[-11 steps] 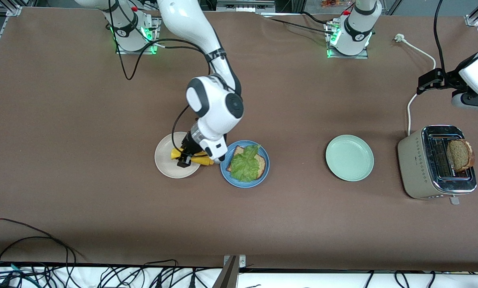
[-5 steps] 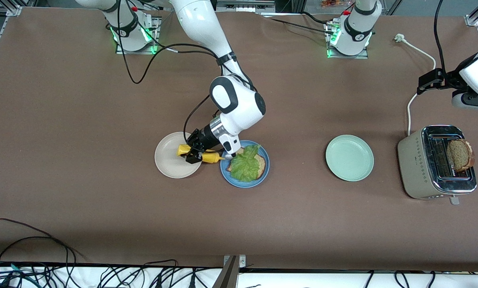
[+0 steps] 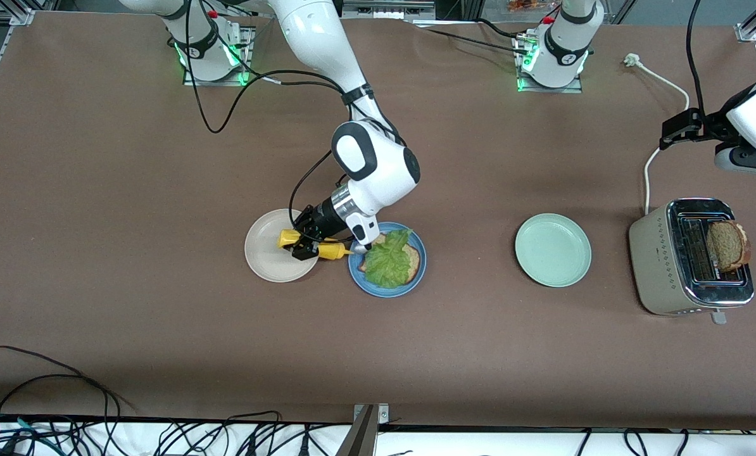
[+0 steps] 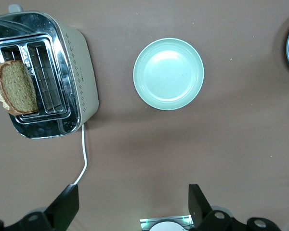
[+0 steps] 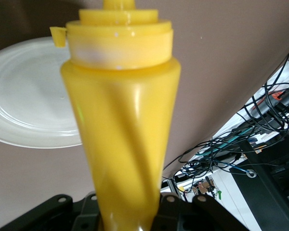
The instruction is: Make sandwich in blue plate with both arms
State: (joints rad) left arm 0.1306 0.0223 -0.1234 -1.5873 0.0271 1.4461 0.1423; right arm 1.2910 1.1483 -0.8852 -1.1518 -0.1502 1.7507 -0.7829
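Note:
The blue plate (image 3: 387, 289) holds a slice of brown bread (image 3: 412, 258) with a ruffled green lettuce leaf (image 3: 387, 259) on top. My right gripper (image 3: 302, 244) is shut on a yellow squeeze bottle (image 3: 330, 251). The bottle lies sideways over the gap between the beige plate (image 3: 264, 256) and the blue plate, its nozzle at the blue plate's rim. In the right wrist view the bottle (image 5: 120, 120) fills the middle, held in the right gripper (image 5: 127, 216). My left gripper (image 4: 132, 204) waits open and empty, high over the table at the left arm's end.
A mint-green plate (image 3: 553, 249) lies bare between the blue plate and a toaster (image 3: 660, 266). A second bread slice (image 3: 726, 246) stands in the toaster's slot. The toaster's white cord (image 3: 653, 158) runs under my left gripper to a plug lying on the table. Cables hang along the table's near edge.
The right arm swung its wrist toward the left arm's end, turning the bottle so its nozzle points at the blue plate. Over the last half second it barely moved. The left arm stayed still.

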